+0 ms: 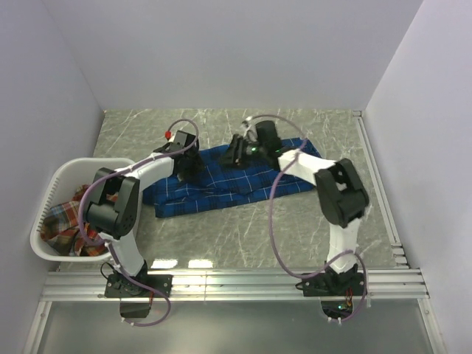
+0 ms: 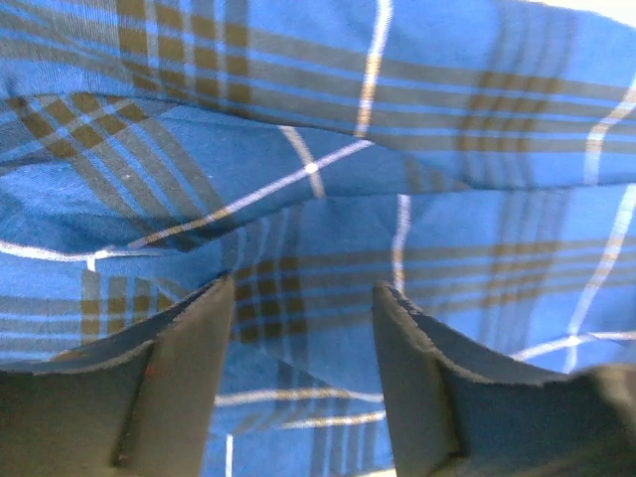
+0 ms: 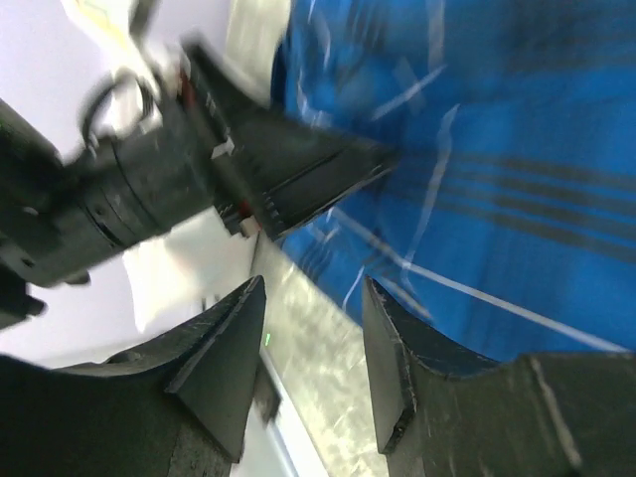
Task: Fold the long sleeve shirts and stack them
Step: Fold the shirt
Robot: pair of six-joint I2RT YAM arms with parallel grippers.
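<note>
roughly, we place this moment early in the task. the blue shirt (image 1: 228, 184) lies as a long, rumpled band across the middle of the top view, directly on the grey marbled tabletop (image 1: 295, 228). we see loose layers and ridges, but no tidy fold. the red-orange shirt (image 1: 63, 221) is bunched inside the white basket (image 1: 55, 177) at the lower left. no folded pile appears anywhere. we therefore judge that both folds and the stacking remain to be done, and that the blue garment is the one in hand.

pose of the arms: the left arm rises from its base at the lower left and bends sharply beside the basket. it then reaches toward the upper right, which puts the left claw (image 1: 188, 166) over the left part of the blue cloth. in the left wrist view the left claw (image 2: 303, 328) stands apart, with plaid folds showing in the gap. we cannot tell whether the tips touch the fabric.

the right arm rises from the lower right, elbows out to the right, and reaches up and left. this brings the right claw (image 1: 237, 151) to the upper edge of the shirt near centre frame. in the blurred right wrist view the right claw (image 3: 313, 328) is likewise apart and holds nothing, poised where the shirt's edge meets bare tabletop.
</note>
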